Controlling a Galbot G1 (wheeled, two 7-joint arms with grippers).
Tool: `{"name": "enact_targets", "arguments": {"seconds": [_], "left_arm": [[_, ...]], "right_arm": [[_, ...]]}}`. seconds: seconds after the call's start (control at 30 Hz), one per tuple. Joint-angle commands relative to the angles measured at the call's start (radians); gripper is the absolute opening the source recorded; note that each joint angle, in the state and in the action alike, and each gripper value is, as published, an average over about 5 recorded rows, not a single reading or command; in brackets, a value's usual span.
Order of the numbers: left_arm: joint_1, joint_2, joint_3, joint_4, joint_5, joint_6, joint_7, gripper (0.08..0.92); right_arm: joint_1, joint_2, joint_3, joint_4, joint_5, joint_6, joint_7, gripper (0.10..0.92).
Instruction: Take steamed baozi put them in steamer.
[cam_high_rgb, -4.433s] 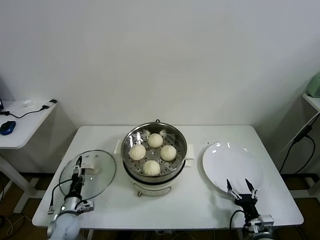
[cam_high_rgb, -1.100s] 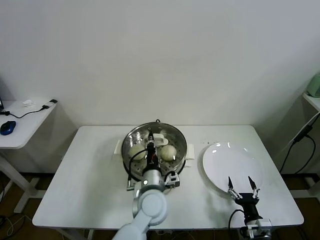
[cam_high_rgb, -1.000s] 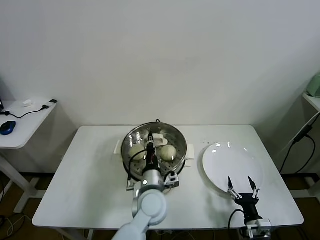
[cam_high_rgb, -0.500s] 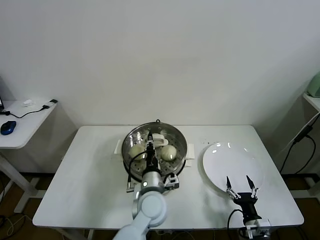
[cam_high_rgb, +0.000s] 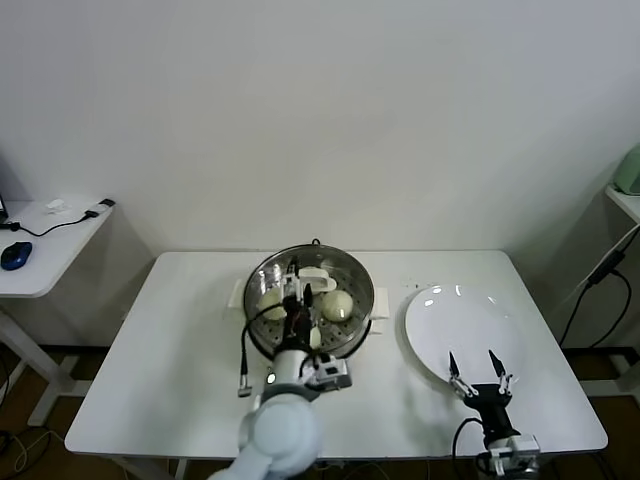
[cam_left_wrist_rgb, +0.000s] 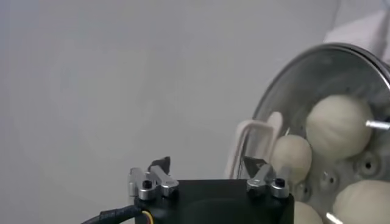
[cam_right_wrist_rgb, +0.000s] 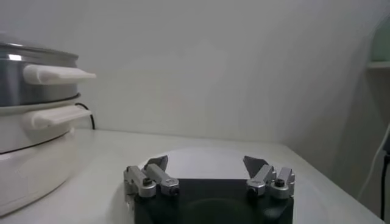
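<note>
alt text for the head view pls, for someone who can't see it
A steel steamer sits mid-table with its glass lid on and cream-white baozi visible through it. The left gripper is open right over the lid's white handle. The right gripper, also open, is at the near edge of an empty white plate on the white table.

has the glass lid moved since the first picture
Yes. It lay on the table left of the steamer; now it covers the steamer, white lid handle on top.
</note>
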Motion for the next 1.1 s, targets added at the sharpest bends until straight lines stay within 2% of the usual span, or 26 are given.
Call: {"name": "enact_targets", "arguments": {"seconds": [0.03, 0.23, 0.37, 0.57, 0.73, 0.9, 1.1], "left_arm": [[0.128, 0.097, -0.301, -0.205, -1.017, -0.41, -0.25, 0.784], [0.275, 0.12, -0.656, -0.162, -1.588, -0.635, -0.298, 0.822], [0.34, 0.165, -0.745, -0.066, -1.741, -0.76, -0.312, 0.823], [0.41, 0.201, -0.771, 0.086, -1.791, -0.932, -0.304, 0.823], [0.423, 0.2, -0.727, 0.252, -1.743, -1.041, -0.262, 0.823], [0.422, 0.182, -0.686, 0.353, -1.676, -1.09, -0.243, 0.823], [0.417, 0.17, -0.671, 0.384, -1.651, -1.095, -0.244, 0.823]], "right_arm": [[-0.009, -0.006, 0.007, 0.024, 0.049, -0.001, 0.02, 0.823], [-0.016, -0.013, 0.03, 0.028, 0.088, 0.016, 0.016, 0.823], [-0.017, -0.015, 0.034, 0.021, 0.108, 0.013, 0.019, 0.823], [-0.015, -0.021, 0.033, 0.009, 0.119, 0.02, -0.007, 0.823], [-0.003, -0.02, 0.034, -0.009, 0.12, 0.028, -0.005, 0.823], [0.01, -0.017, 0.032, -0.021, 0.117, 0.032, -0.004, 0.823], [0.016, -0.016, 0.026, -0.029, 0.115, 0.02, -0.005, 0.823]]}}
